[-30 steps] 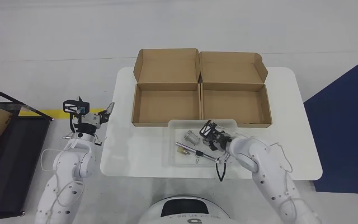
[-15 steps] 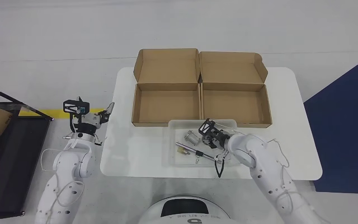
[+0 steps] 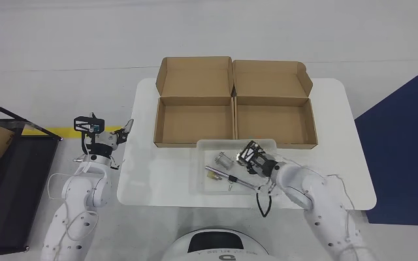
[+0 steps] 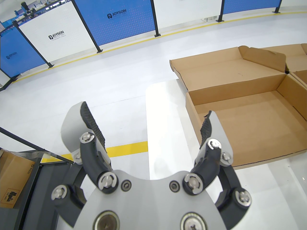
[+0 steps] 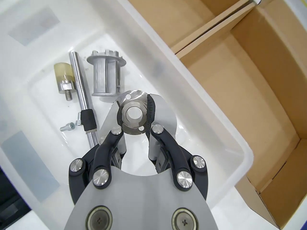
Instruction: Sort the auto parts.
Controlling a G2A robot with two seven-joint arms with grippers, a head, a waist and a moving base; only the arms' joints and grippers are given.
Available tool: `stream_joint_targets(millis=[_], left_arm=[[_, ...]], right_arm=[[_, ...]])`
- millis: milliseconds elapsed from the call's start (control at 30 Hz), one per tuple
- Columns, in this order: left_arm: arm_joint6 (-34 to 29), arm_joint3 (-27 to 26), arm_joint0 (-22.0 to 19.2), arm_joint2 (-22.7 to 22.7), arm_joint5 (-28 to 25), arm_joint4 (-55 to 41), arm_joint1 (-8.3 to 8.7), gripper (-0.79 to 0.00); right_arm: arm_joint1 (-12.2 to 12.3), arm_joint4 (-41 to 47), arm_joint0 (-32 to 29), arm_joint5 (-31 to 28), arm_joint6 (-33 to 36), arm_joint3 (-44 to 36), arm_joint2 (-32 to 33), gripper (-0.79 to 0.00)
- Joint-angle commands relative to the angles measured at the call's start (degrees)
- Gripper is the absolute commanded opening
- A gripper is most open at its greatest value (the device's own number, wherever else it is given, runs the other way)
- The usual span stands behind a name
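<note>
My right gripper (image 5: 134, 114) (image 3: 249, 155) is shut on a round metal flange (image 5: 133, 114) with a centre hole, held just above the clear plastic bin (image 5: 211, 118) (image 3: 204, 145). Still lying in the bin are a ribbed aluminium hub (image 5: 106, 74) (image 3: 224, 158), a long steel rod (image 5: 80, 84) (image 3: 222, 173), a yellowish capped stud (image 5: 63, 76) and two small screws (image 5: 67, 127). My left gripper (image 4: 147, 120) (image 3: 123, 130) hangs open and empty off the table's left side, beside the left cardboard box (image 4: 251, 111).
Two open cardboard boxes (image 3: 194, 122) (image 3: 274, 122) stand side by side behind the bin, flaps raised at the back. The white table (image 3: 150, 169) has bare room left of the bin and at its right end. A dark cart (image 3: 19, 169) stands on the floor far left.
My right gripper has drawn back slightly toward the bin's right side and lifted with the flange in it. The left arm has not moved.
</note>
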Motion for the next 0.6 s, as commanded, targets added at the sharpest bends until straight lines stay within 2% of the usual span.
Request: stream_joint_targets(millis=[0,167,333,567], left_arm=[[0.00,0.00,0.00,0.00,0.00,0.00,0.00,0.000],[0.00,0.00,0.00,0.00,0.00,0.00,0.00,0.000],[0.00,0.00,0.00,0.00,0.00,0.00,0.00,0.000],[0.00,0.00,0.00,0.00,0.00,0.00,0.00,0.000]], right_arm=[[0.35,0.57,-2.03,-1.12,-5.61,-0.57,2.62,-0.785],[1.02,3.44,-5.07,-5.55,-18.59,0.09,7.88,-0.785],[1.41,6.36,-4.50,-10.27,-29.34,2.77,11.34,-0.785],[1.69,12.89,-1.46,-17.83,-38.27,6.29,13.69,-0.785]])
